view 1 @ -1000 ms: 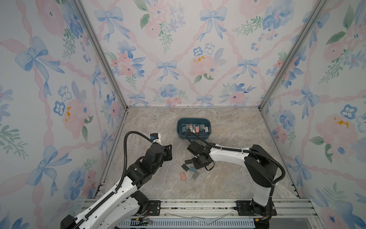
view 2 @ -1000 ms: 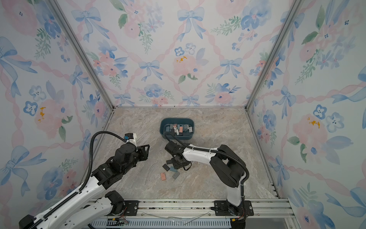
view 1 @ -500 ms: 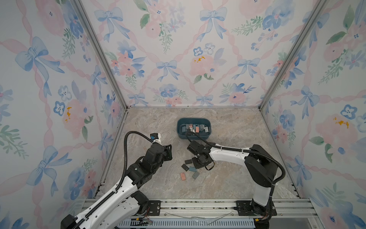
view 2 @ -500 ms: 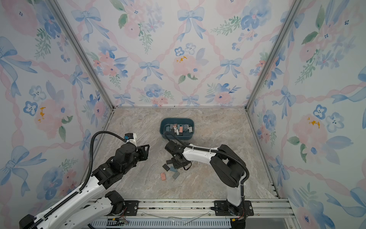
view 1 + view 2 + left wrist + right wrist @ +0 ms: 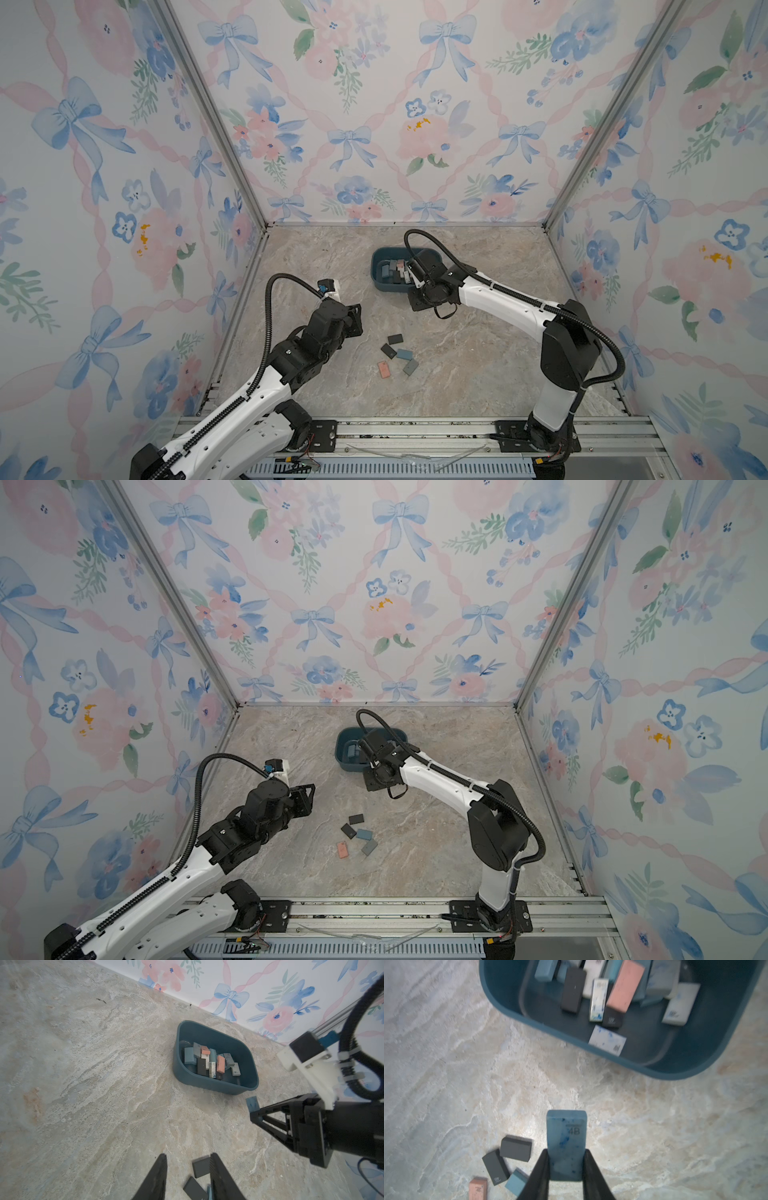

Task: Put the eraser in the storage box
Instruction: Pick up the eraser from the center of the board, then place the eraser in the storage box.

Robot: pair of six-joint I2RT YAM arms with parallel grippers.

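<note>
Blue rectangular rubber eraser [image 5: 566,1145] is now pinched in my right tool [image 5: 566,1152], lifted from the loose pile [image 5: 404,354] a second ago to just near of the dark teal plastic storage box [image 5: 207,1084]; dropping it in remains. My left tool [image 5: 188,1155] hangs spread, empty

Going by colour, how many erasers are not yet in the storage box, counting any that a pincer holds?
Black erasers: 2
Loose blue eraser: 1
Held blue eraser, in the right pincer: 1
Grey eraser: 1
Pink eraser: 1
Total: 6
</note>
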